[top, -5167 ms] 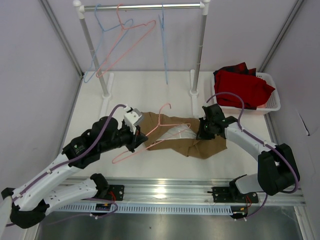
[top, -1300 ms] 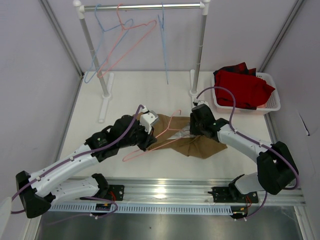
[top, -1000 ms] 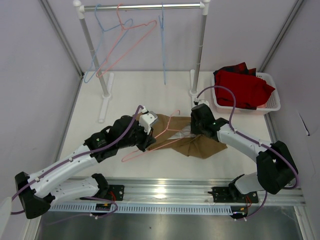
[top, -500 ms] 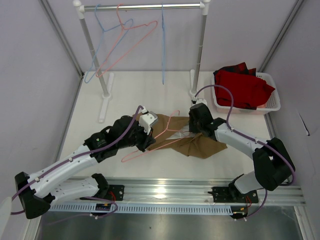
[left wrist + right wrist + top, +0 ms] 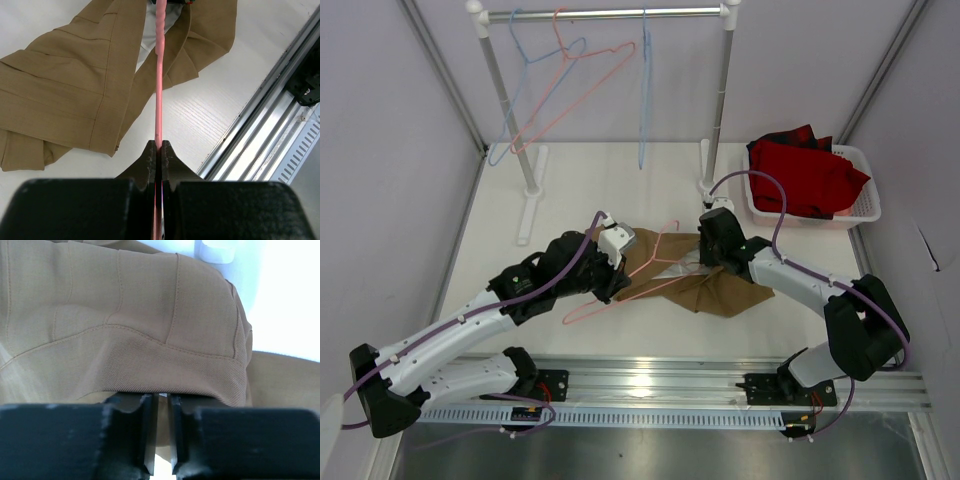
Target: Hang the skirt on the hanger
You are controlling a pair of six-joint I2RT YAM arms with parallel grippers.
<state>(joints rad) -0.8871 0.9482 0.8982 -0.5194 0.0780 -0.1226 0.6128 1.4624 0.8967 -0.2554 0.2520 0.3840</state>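
Judging from how things lie, the task is in its middle part and is not finished. The skirt (image 5: 65, 100) lies crumpled on the desk (image 5: 600, 190) between the two arms, with its paler lining showing at the opening. The hanger (image 5: 159, 90) lies slanted across it, one end on the cloth and the other end out over the bare desk. The left pincer (image 5: 159, 147) is clamped tight on the pink wire of the hanger. The right pincer (image 5: 160, 400) is at a stitched edge of the skirt. Its fingers are almost together with only a thin slit between them, and the cloth sits right at their tips. Whether cloth is really pinched there, I cannot tell. What seems done is the bringing together of the two things. What is left, in my judgement, is to get the skirt properly onto the hanger, because no part of the cloth hangs from the wire yet.
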